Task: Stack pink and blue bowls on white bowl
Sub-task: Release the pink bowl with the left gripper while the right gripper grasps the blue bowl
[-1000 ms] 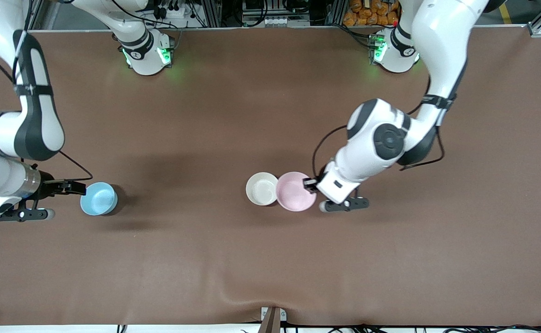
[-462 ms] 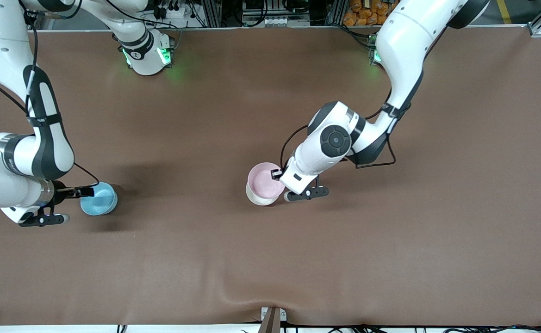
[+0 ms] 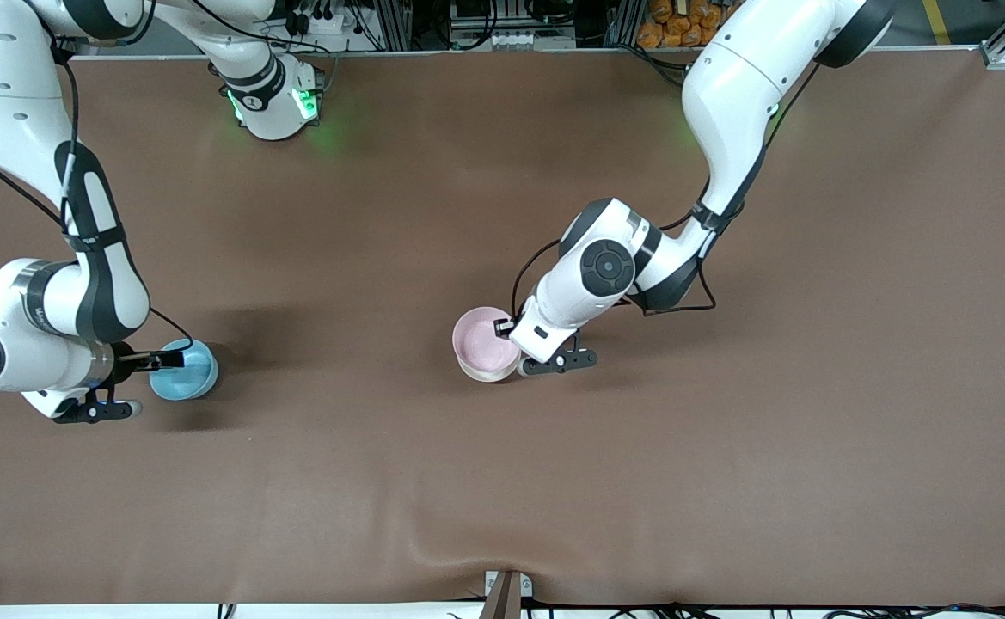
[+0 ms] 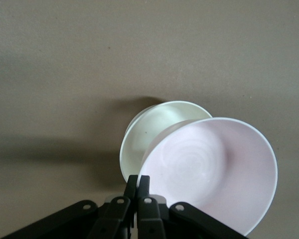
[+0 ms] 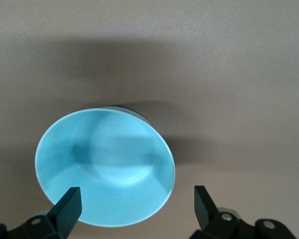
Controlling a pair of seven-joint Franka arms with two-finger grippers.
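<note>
The pink bowl (image 3: 483, 340) (image 4: 214, 167) hangs tilted over the white bowl (image 3: 487, 375) (image 4: 148, 133) near the table's middle and covers most of it. Whether the two touch I cannot tell. My left gripper (image 3: 502, 327) (image 4: 138, 181) is shut on the pink bowl's rim, on the side toward the left arm's end. The blue bowl (image 3: 187, 370) (image 5: 102, 167) stands upright on the table toward the right arm's end. My right gripper (image 3: 164, 360) (image 5: 135, 193) is open at the blue bowl's rim, one finger (image 5: 70, 203) over the bowl and the other (image 5: 203, 199) outside it.
Brown table mat (image 3: 726, 447) all around the bowls. A small bracket (image 3: 506, 589) sits at the table edge nearest the camera. The arms' bases (image 3: 274, 94) stand along the farthest edge.
The left arm has carried the pink bowl from beside the white bowl to over it. The right gripper has moved up to the blue bowl's rim, still open.
</note>
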